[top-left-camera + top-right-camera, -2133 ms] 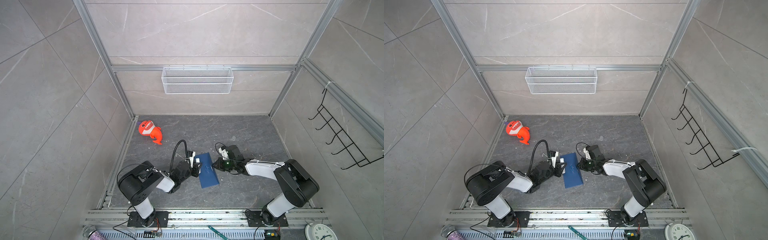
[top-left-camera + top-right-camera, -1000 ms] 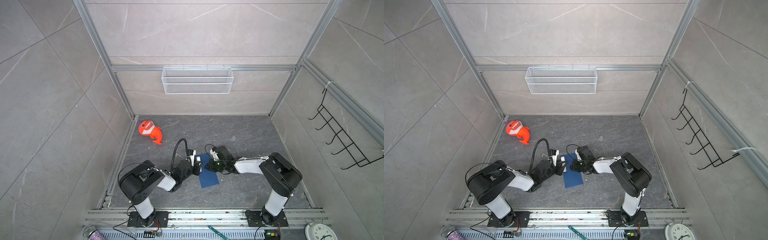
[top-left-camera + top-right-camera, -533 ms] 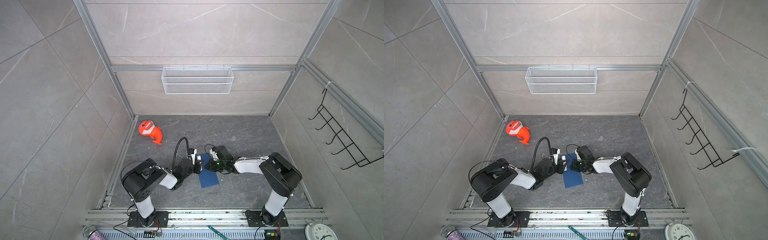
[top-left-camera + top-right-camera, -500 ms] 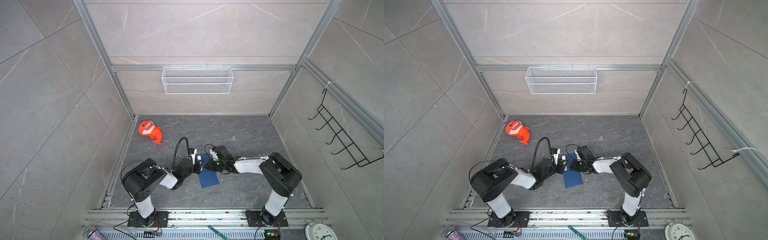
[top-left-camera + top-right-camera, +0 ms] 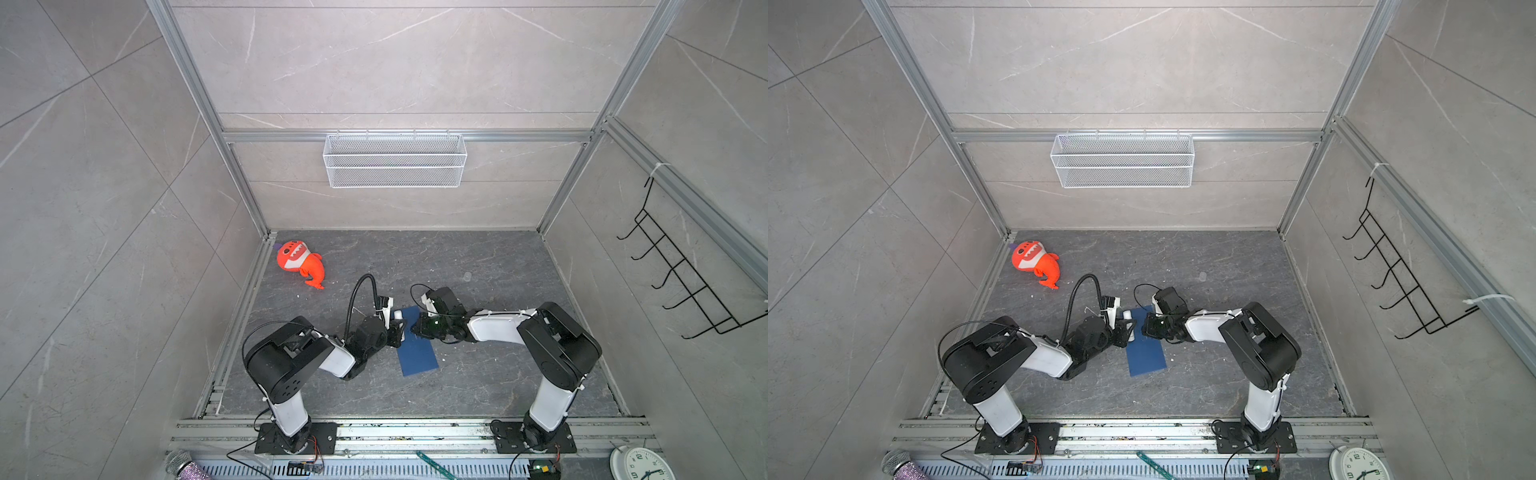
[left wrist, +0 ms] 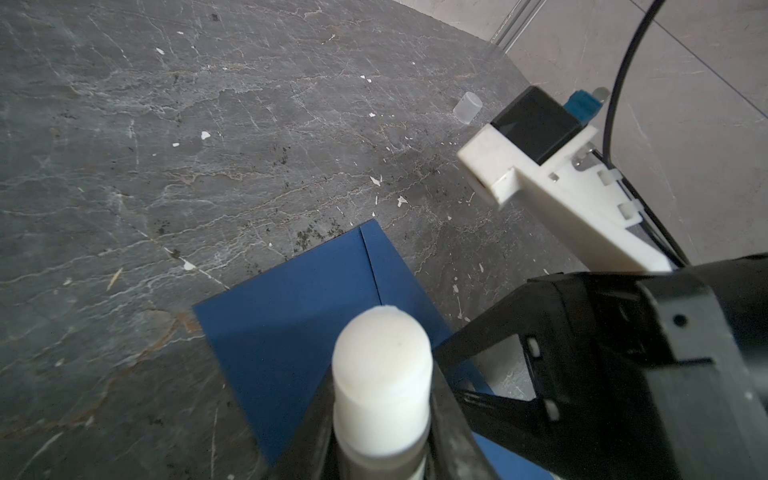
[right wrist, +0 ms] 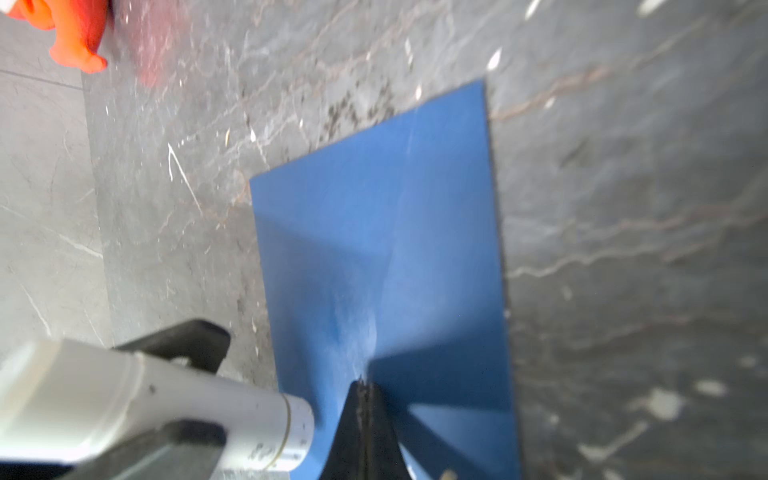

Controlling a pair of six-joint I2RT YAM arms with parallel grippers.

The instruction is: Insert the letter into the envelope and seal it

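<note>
The left gripper [image 6: 382, 419] holds the white glue stick [image 6: 381, 365], its bare tip just over the blue envelope [image 5: 417, 353], which lies flat on the table [image 5: 478, 374]. The right gripper [image 7: 365, 395] is pinched shut, with its tips pressing on the envelope. You can't see the letter, so it's likely inside; this looks like sealing, and next you need to keep pressing along the envelope with the closed right gripper.

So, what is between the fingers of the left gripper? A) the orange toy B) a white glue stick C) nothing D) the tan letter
B: the left wrist view shows the white glue stick clamped between the left gripper fingers, close to the envelope.
</note>
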